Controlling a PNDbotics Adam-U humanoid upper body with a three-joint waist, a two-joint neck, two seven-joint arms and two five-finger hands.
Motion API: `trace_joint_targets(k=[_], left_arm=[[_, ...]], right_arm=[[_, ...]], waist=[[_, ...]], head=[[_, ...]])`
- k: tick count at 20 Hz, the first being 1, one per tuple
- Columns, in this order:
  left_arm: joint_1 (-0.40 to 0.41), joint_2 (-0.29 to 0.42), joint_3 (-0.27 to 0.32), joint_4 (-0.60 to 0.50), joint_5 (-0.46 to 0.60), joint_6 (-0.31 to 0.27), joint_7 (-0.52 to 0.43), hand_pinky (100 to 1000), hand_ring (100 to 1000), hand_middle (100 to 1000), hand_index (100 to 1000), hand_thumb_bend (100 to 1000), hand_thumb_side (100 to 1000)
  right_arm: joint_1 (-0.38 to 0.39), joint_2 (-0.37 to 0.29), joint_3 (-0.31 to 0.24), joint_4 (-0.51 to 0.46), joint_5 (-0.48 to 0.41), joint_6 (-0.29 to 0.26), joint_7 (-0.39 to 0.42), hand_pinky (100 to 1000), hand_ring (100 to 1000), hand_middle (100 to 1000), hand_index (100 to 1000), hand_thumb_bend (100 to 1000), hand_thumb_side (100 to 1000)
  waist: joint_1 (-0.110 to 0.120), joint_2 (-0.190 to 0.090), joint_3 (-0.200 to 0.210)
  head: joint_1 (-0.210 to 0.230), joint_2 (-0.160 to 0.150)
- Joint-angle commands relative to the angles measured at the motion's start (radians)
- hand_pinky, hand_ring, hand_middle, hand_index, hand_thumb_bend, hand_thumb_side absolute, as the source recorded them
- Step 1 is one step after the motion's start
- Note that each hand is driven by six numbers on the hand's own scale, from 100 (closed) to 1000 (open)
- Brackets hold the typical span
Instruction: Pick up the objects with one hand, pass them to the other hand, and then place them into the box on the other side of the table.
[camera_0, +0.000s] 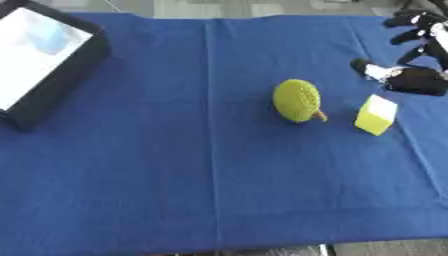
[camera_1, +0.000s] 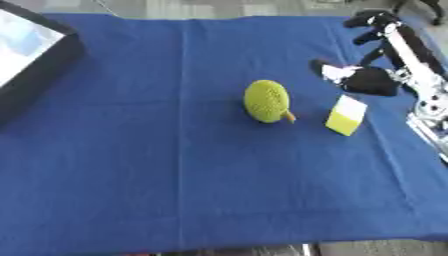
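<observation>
Blue cloth (camera_0: 175, 175) covers the whole table. Right of centre lies a green knobbly fruit (camera_0: 297, 100) with a short brown stem, probably a light, rigid toy that could roll, so it is best cupped across its broad middle. Just to its right, apart from it, sits a yellow block (camera_0: 376, 114), likely light, with flat faces to pinch. At upper right the right hand (camera_1: 372, 80) hovers released, fingers spread, holding nothing. The black box (camera_0: 52, 65) sits upper left. Only the right eye view shows the forearm (camera_1: 420, 75); the left hand appears nowhere.
</observation>
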Motion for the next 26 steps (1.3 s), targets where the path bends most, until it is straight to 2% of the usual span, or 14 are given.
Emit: trace_joint_targets(k=[1,8,12,14,17,18,22,26], left_arm=[[-0.013,0.027,0.013,-0.019,0.001,0.008,-0.001,774,622,570,721,100,559],[-0.014,0.027,0.012,-0.021,-0.004,0.017,-0.004,773,621,559,716,100,555],[-0.012,0.028,0.013,-0.020,-0.005,0.019,-0.003,772,620,555,730,100,561],[-0.010,0.026,0.017,-0.012,0.008,0.028,0.012,766,612,541,733,100,580],[-0.010,0.026,0.017,-0.003,0.019,0.037,0.038,768,614,543,725,100,553],[-0.010,0.026,0.016,-0.002,0.020,0.038,0.039,768,614,544,725,100,573],[-0.008,0.028,0.011,-0.002,0.018,0.040,0.021,773,621,553,728,100,576],[0.002,0.029,0.017,-0.003,0.013,0.038,0.011,773,619,552,725,100,582]], right_arm=[[0.002,-0.061,-0.018,-0.016,0.003,0.018,0.055,625,783,917,801,560,376],[0.014,-0.100,-0.024,-0.016,0.062,0.073,0.169,728,812,921,849,542,336],[0.029,-0.119,-0.036,-0.016,0.097,0.090,0.231,774,822,909,853,559,349],[0.038,-0.122,-0.041,-0.016,0.113,0.096,0.254,780,817,898,850,576,362],[0.051,-0.123,-0.048,-0.016,0.143,0.105,0.272,806,819,888,861,594,341],[0.055,-0.124,-0.048,-0.016,0.152,0.109,0.279,817,821,889,867,585,368],[0.074,-0.126,-0.044,-0.016,0.178,0.097,0.328,855,823,899,912,588,326],[0.093,-0.124,-0.053,-0.016,0.199,0.112,0.356,861,828,895,894,577,328]], waist=[[0.003,-0.012,0.002],[0.005,-0.006,0.010],[0.005,-0.002,0.010],[0.004,-0.001,0.010],[0.003,0.000,0.009],[0.003,0.001,0.009],[0.000,0.003,0.010],[-0.002,0.006,0.011]], head=[[-0.005,-0.005],[-0.015,-0.011],[-0.018,-0.011],[-0.017,-0.011],[-0.016,-0.011],[-0.016,-0.010],[-0.023,-0.009],[-0.031,-0.012]])
